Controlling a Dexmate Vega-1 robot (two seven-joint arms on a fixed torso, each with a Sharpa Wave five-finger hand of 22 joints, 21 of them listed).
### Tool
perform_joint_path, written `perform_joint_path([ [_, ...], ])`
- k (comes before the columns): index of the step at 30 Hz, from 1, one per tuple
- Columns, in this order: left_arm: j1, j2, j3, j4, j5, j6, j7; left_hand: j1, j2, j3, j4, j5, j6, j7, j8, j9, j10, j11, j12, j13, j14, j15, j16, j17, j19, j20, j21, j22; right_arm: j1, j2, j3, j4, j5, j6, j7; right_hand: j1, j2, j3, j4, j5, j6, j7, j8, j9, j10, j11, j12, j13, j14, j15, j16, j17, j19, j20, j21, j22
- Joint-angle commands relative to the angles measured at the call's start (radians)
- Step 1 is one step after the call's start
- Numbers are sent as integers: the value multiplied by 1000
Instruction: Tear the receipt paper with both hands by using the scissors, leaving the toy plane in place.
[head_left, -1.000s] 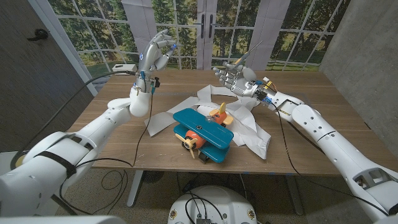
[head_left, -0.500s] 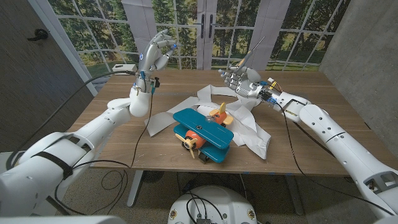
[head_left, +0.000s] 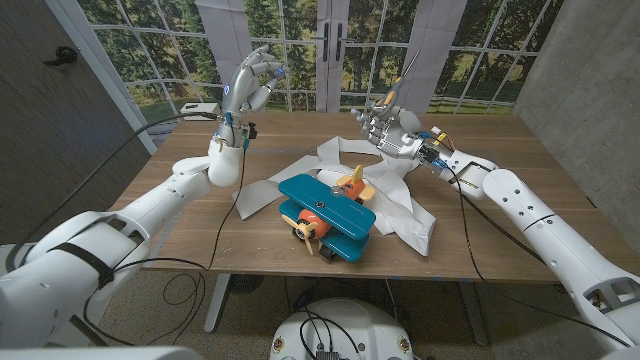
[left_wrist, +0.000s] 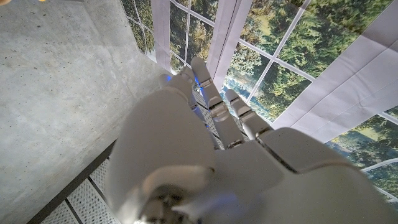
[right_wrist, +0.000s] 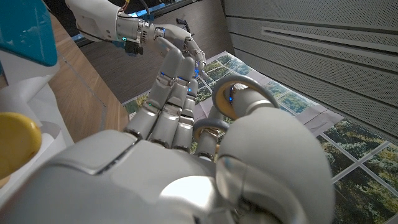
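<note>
Scissors (head_left: 398, 88) are up in the right hand (head_left: 388, 128), blades pointing up and away, handle loops threaded by the fingers as the right wrist view shows; hand clamped on them, raised above the far side of the counter (head_left: 500, 215). Left hand (head_left: 245, 92) is lifted high over the counter's left part, fingers spread and loosely curled, holding nothing. Receipt paper (head_left: 405, 215) lies crumpled across the counter's middle, with the toy plane (head_left: 325, 212) sitting on top of it, blue wings toward the near edge.

Step in hand, by my reading: tool is secured, paper not yet engaged. Cutting has not started.

Next move calls for the left hand to come down and take a free edge of paper clear of the plane, holding it taut. Scissors must then be tipped down toward that edge. Risk: dragging the paper would shift the plane.
</note>
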Motion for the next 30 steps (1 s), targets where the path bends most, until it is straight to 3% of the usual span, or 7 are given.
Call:
perform_joint_path([
  [1, 2, 3, 1, -5, -41, 3, -26, -10, 3, 10, 0, 4, 7, 3, 0, 3, 4, 2, -3, 6, -6, -116, -3, 3, -3, -2, 0, 1, 11, 8, -5, 10, 24, -29, 47, -7, -5, 0, 15, 25, 95, 115, 68, 89, 13, 4, -2, -2, -10, -76, 7, 0, 6, 6, -11, 1],
  [5, -4, 1, 5, 3, -34, -2, -23, -12, 3, 13, -1, 4, 11, 2, 1, 1, 5, 2, -5, 6, -4, -116, -3, 5, -2, -3, 0, 1, 16, 8, -7, 10, 22, -33, 50, -23, 7, -10, 33, 38, 66, 121, 87, 107, 38, 1, 7, 4, 9, -72, 18, -1, 12, 7, -21, 1],
  [9, -10, -5, 11, 16, -33, -7, -22, -14, 2, 15, -3, 4, 10, 3, -1, 0, 7, 1, -5, 7, -4, -116, -3, 7, -3, -2, 0, 1, 15, 10, -4, 9, 30, -39, 41, -45, 18, -17, 50, 47, 45, 115, 109, 109, 44, -7, 10, 19, -45, -21, -7, -11, 13, 29, -42, -1],
  [17, -15, -7, 16, 23, -31, -9, -16, -18, 2, 20, -5, 3, 12, 3, -1, -3, 8, 1, -8, 9, -4, -116, -4, 8, -3, -2, -1, 1, 8, 13, 2, 8, 35, -38, 32, -52, 53, -34, 53, 49, 6, 115, 137, 83, 55, -52, 51, 89, -20, -78, 2, -3, 20, 24, -79, 1],
  [24, -15, -4, 20, 19, -27, 0, -18, -21, 1, 24, -7, 2, 18, 1, 0, -5, 10, 1, -8, 11, -4, -116, -5, 9, -2, -5, -1, 1, 6, 13, 5, 11, 40, -43, 36, -43, 77, -76, 41, 49, -26, 95, 162, 67, 21, -95, 221, 334, -3, -106, -1, 49, 46, 30, -127, 2],
  [26, -15, -3, 22, 17, -23, 3, -16, -22, 1, 24, -7, 2, 18, 1, 0, -5, 10, 1, -9, 10, -3, -116, -5, 10, -2, -5, -1, 1, 7, 14, 7, 15, 46, -48, 39, -40, 77, -89, 38, 65, -13, 91, 195, 74, 15, -89, 326, 470, -2, -103, -19, 63, 53, 32, -156, 2],
  [30, -12, -1, 23, 10, -23, 8, -18, -23, 1, 26, -8, 2, 17, 3, -1, -6, 10, 1, -11, 10, -3, -116, -5, 10, -3, -2, -1, 0, 2, 16, 9, 15, 47, -43, 48, -44, 73, -100, 40, 73, 14, 83, 239, 96, 19, -94, 390, 548, 13, -103, -25, 69, 62, 32, -173, 2],
])
